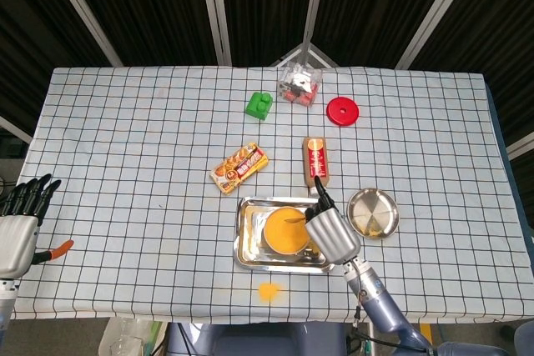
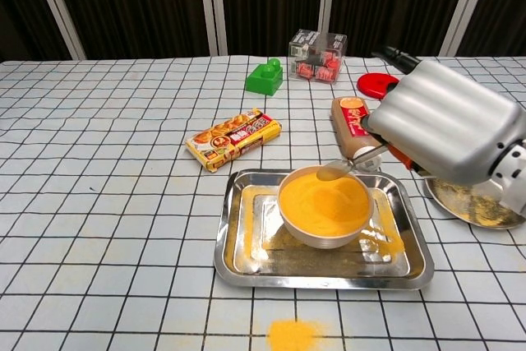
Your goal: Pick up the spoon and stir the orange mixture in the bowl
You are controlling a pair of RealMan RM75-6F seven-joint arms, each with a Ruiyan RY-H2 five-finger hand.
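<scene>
The checked tablecloth (image 1: pixel 125 131) leaves wide bare room on the left half. The rectangular steel tray (image 2: pixel 246 265) lies near the front edge, an orange powder spill (image 2: pixel 294 334) just before it. The white bowl of orange mixture (image 2: pixel 324 205) stands in the tray. The right hand (image 2: pixel 444 131) grasps the metal spoon (image 2: pixel 341 168), its scoop above the bowl's far rim. The left hand (image 1: pixel 18 223) rests at the left edge, fingers spread, holding nothing. The right hand hides only the gripped end of the spoon handle.
</scene>
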